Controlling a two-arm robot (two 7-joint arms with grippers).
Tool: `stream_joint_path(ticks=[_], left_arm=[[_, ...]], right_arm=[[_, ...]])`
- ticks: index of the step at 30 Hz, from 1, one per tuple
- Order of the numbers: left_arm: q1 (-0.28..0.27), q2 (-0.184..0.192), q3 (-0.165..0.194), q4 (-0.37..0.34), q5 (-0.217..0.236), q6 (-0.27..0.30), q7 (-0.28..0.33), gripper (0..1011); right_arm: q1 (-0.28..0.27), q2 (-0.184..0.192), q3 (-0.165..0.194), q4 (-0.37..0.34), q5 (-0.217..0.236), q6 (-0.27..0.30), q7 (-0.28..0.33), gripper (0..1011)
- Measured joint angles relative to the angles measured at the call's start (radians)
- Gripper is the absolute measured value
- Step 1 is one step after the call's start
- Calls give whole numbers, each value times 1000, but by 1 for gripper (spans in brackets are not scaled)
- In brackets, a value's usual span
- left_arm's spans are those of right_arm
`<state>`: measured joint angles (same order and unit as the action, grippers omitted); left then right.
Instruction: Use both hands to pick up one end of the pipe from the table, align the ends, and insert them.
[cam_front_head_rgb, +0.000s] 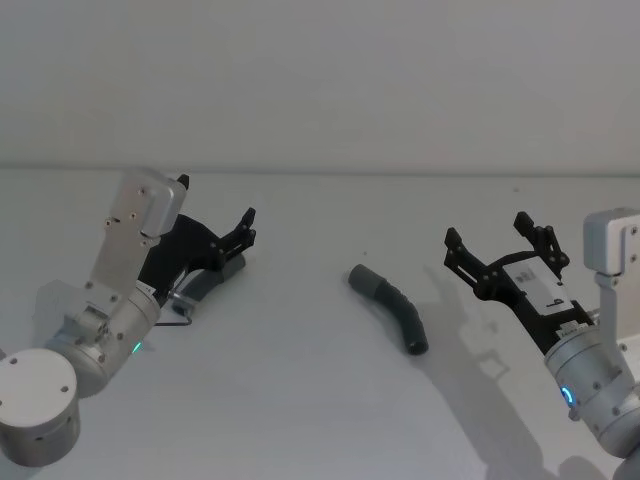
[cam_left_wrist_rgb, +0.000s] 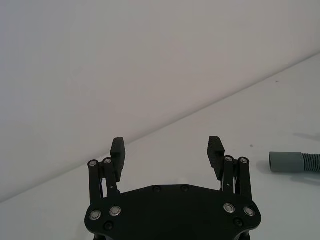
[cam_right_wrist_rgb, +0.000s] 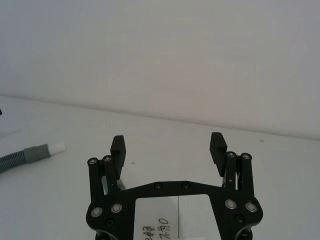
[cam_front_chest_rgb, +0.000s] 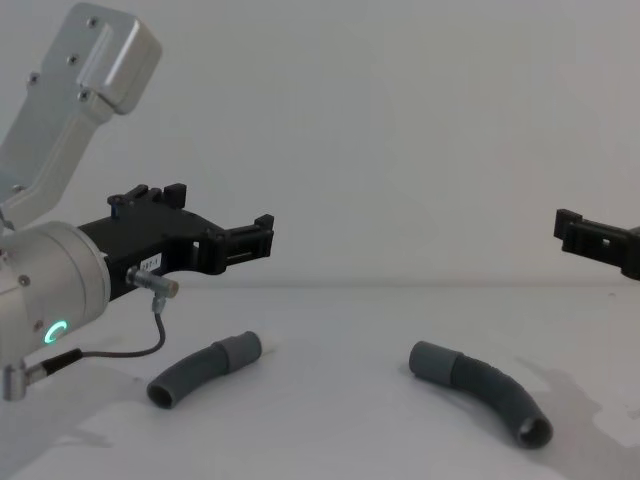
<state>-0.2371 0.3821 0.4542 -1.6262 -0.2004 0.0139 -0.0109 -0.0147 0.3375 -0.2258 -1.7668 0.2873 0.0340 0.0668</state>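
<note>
Over the table (cam_front_head_rgb: 300, 410): fingers spread wide on left gripper (cam_front_head_rgb: 216, 205) and right gripper (cam_front_head_rgb: 487, 230), nothing held.
Left pipe piece (cam_front_chest_rgb: 205, 368) flat below left gripper, right pipe piece (cam_front_head_rgb: 395, 305) well apart, between the grippers. Curved ribbed dark grey hose, likely light and bendy; smooth lighter cuffs (cam_front_chest_rgb: 435, 360) probably stiffer, narrower white tip (cam_right_wrist_rgb: 56, 147) on one. Best gripped just behind cuff, keeps ends steerable for alignment.

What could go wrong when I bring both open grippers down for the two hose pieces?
The left hose piece lies below the left gripper and is partly hidden from the head view, so a descent could nudge it away. The arm's cable hangs near it and might snag. The right hose piece is curved and loose, so the right gripper may roll it.
</note>
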Motion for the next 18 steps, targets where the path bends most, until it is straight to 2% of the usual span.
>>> stream_joint_path(ticks=[18], left_arm=[[0,0,0,0,0,0,0,1001]], right_arm=[[0,0,0,0,0,0,0,1000]])
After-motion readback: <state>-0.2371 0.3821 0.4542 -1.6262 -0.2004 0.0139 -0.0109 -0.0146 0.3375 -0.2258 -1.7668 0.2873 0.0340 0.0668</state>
